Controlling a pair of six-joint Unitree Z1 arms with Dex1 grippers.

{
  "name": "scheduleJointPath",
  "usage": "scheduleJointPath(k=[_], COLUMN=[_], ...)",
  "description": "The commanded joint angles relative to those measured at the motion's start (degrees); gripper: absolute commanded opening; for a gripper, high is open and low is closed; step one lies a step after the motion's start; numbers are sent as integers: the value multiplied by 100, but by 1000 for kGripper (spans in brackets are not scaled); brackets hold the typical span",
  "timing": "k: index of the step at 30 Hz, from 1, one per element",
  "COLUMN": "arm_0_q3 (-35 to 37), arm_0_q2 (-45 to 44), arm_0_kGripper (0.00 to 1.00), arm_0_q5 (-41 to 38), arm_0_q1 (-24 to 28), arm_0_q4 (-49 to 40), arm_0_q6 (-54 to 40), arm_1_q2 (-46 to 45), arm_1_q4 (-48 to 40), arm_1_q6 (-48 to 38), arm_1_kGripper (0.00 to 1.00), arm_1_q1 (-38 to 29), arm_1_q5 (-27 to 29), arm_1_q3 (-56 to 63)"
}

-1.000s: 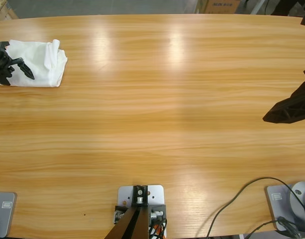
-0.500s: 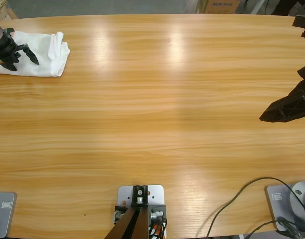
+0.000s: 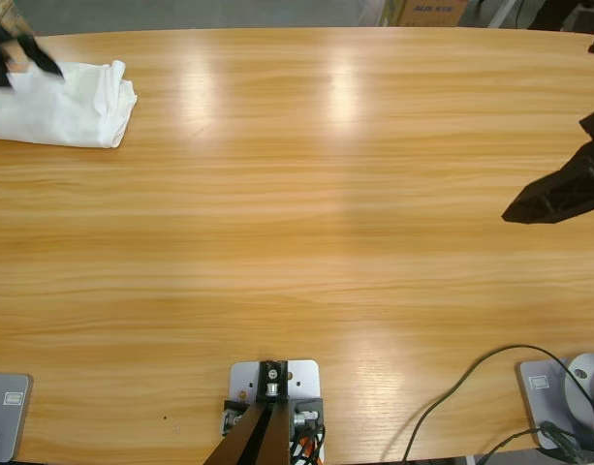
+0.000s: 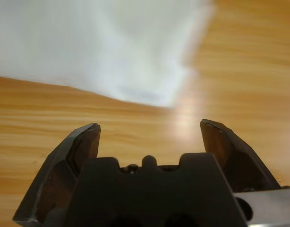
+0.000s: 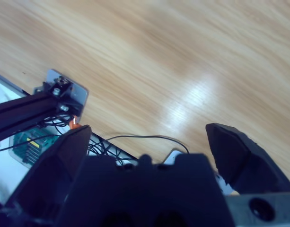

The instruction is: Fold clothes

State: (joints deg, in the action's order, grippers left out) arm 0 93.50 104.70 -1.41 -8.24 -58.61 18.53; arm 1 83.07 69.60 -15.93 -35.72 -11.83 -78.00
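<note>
I've lifted my left gripper (image 4: pixel 149 135), jaws spread and empty, off the folded T-shirt (image 3: pixel 64 105); folding looks finished.

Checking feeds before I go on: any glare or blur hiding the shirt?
High view: two glare streaks on the table, clear of the folded shirt; left gripper motion-smeared. Left wrist view: shirt out of focus, jaws sharp.
</note>
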Motion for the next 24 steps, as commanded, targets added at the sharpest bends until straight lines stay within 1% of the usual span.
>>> scheduleJointPath(k=[1,2,3,5,7,9,10,13,16,21,24], arm_0_q3=[-305,-334,-377,-475,-598,-1009,-1275,-2140,-3029,-3831,-3952], arm_0_q2=[-1482,-1539,-1602,-1716,-1785,-1906,-1918,-1929,-2047,-2203,-2316], arm_0_kGripper=[863,905,926,921,901,899,900,899,899,899,899], arm_0_q5=[-1388,-1610,-1824,-2411,-3296,-3870,-3972,-3721,-3535,-3245,-3183], arm_0_q1=[-549,-637,-739,-883,-988,-1228,-1421,-2003,-2287,-2419,-2470], arm_0_q4=[113,113,113,122,201,585,774,1136,1579,1608,1608], arm_0_q6=[-43,-43,-43,-22,-64,-9,28,152,256,140,5], arm_1_q2=[209,204,194,60,-176,-381,-392,-228,-82,311,389], arm_1_q4=[-316,-351,-400,-743,-1393,-2058,-2281,-2698,-3086,-3295,-3360], arm_1_q6=[-123,-130,-130,-139,-170,-299,-355,-431,-436,-39,86], arm_1_kGripper=[1000,1000,1000,1000,1000,1000,1000,1000,1000,1000,1000], arm_1_q1=[-40,-40,-40,-40,-40,-40,-40,-40,-40,-40,-40], arm_1_q5=[-304,-342,-420,-771,-1299,-1656,-1708,-1706,-1657,-1413,-1309], arm_1_q3=[-58,-67,-67,-23,322,774,967,1463,1925,2480,2554])
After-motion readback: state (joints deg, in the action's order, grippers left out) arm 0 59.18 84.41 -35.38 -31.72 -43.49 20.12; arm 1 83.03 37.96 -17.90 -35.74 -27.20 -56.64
